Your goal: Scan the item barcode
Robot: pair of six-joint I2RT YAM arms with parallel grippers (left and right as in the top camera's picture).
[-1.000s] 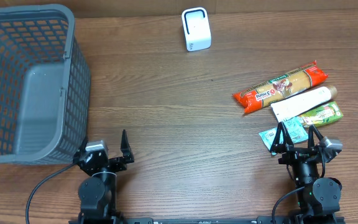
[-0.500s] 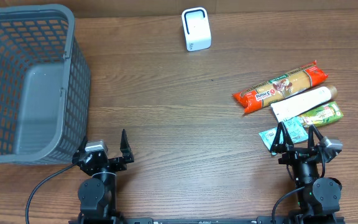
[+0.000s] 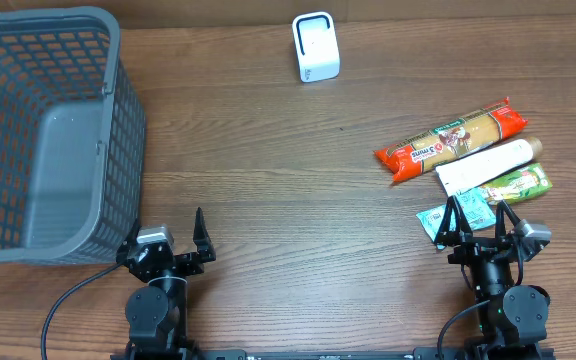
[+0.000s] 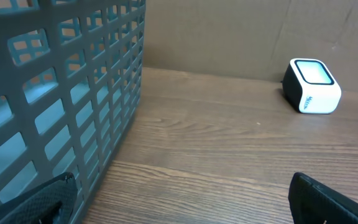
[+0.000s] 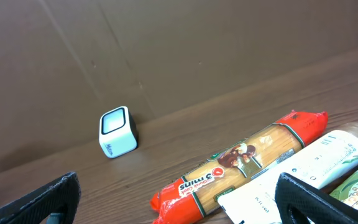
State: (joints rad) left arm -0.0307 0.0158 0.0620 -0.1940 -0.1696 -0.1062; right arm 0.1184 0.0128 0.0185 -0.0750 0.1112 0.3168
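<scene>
The pasta packet (image 3: 450, 140) lies on the tabletop (image 3: 268, 150) ahead of the right tool (image 3: 479, 212) (jaws wide apart, empty), its long axis slanting from near-left to far-right. The left tool (image 3: 168, 238), spread and empty, is well apart, so the right arm is nearer. The scanner (image 3: 316, 47) stands far, centre.

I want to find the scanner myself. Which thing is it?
Start at the big grey basket on the left. Look right, toward the back, to the scanner, standing alone. Unlike the colourful pasta packet, it is a small white cube.
</scene>
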